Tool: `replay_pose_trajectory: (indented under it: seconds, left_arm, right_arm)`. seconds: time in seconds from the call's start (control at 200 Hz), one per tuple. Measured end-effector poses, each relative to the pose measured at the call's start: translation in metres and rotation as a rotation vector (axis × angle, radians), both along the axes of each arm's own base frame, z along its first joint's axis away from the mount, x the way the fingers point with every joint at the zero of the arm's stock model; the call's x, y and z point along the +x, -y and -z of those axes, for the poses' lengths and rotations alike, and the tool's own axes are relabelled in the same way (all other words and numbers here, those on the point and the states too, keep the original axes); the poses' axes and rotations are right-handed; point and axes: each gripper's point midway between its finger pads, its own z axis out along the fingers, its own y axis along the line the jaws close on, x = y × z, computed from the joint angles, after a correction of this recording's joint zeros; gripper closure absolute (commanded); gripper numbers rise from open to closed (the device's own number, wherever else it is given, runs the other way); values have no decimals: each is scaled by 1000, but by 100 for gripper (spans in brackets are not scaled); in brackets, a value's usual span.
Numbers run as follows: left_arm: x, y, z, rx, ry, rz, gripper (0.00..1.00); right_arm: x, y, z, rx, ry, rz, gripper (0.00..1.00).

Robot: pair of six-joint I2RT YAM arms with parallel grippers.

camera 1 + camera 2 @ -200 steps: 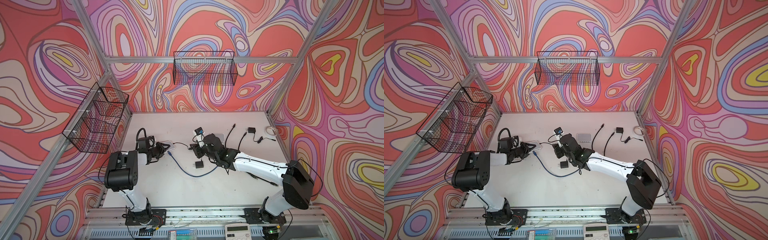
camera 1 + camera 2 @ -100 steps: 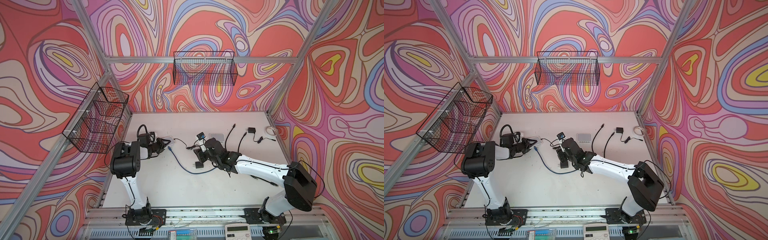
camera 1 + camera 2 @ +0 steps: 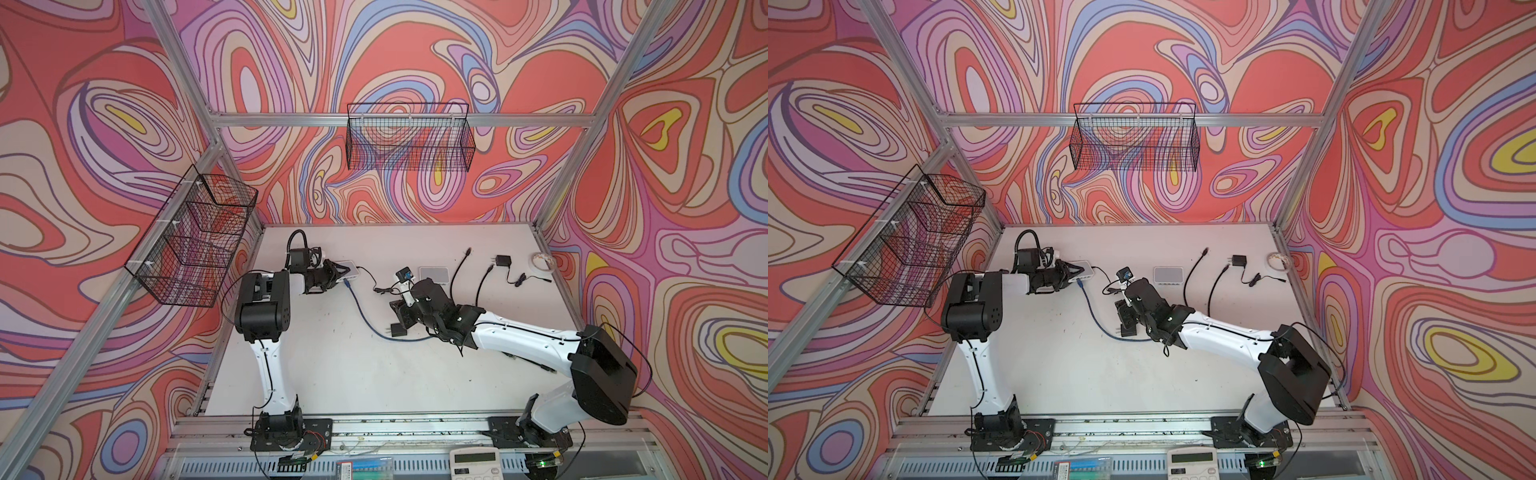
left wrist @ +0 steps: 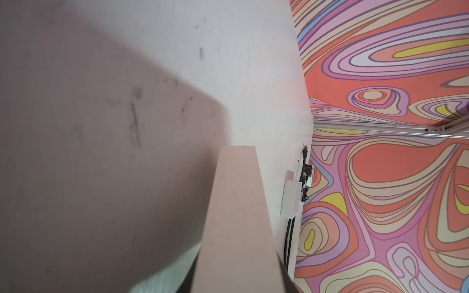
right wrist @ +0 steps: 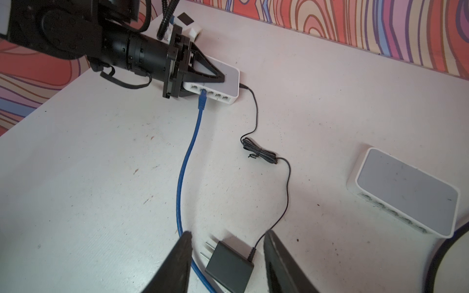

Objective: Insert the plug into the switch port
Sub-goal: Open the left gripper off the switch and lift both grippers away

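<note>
The left jaws are pinching one end of the white switch (image 5: 229,73). One black finger (image 5: 215,76) is lying on its top and the other is tucked under it. The switch is being moved over the left side of the bench (image 5: 76,177). The blue plug (image 5: 202,99) is sitting in the second port from the pinched end. Its blue cable (image 5: 184,167) is curving away over the bench toward the right jaws. The right jaws are standing spread apart, well above the bench. A black power brick (image 5: 228,266) is lying on the bench below them. A thin black cord (image 5: 255,119) is running from the brick to the far end of the switch. A second white switch (image 5: 406,190) is lying by itself, well apart from the first.
</note>
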Motion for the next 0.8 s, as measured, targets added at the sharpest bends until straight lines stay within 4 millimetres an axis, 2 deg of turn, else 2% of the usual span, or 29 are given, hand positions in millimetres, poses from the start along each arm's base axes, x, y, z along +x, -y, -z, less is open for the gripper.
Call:
replay_pose_trajectory:
  seconds: [0.105, 0.29, 0.401, 0.696, 0.711, 0.721, 0.736, 0.801]
  left_arm:
    - [15, 2, -1, 10, -14, 14, 82]
    - [40, 2, -2, 29, -28, 32, 78]
    - [52, 2, -2, 35, -33, 44, 67]
    - [56, 0, 6, 75, -118, 47, 51]
    - [56, 1, 6, 78, -121, 47, 50]
    - [56, 1, 6, 82, -122, 48, 40]
    - [56, 1, 6, 85, -124, 47, 32]
    - [57, 3, 2, 90, -117, 56, 18]
  right_arm:
    - [-6, 11, 2, -10, -6, 18, 52]
    - [-17, 36, -5, -7, 6, 66, 51]
    - [-19, 42, -9, -4, 10, 82, 50]
    - [-29, 58, 0, -22, -8, 107, 50]
    - [-29, 59, 0, -22, -10, 108, 50]
    - [-30, 60, 1, -22, -11, 109, 50]
    - [-30, 60, 1, -23, -13, 110, 50]
    - [-32, 62, 2, -21, -16, 112, 49]
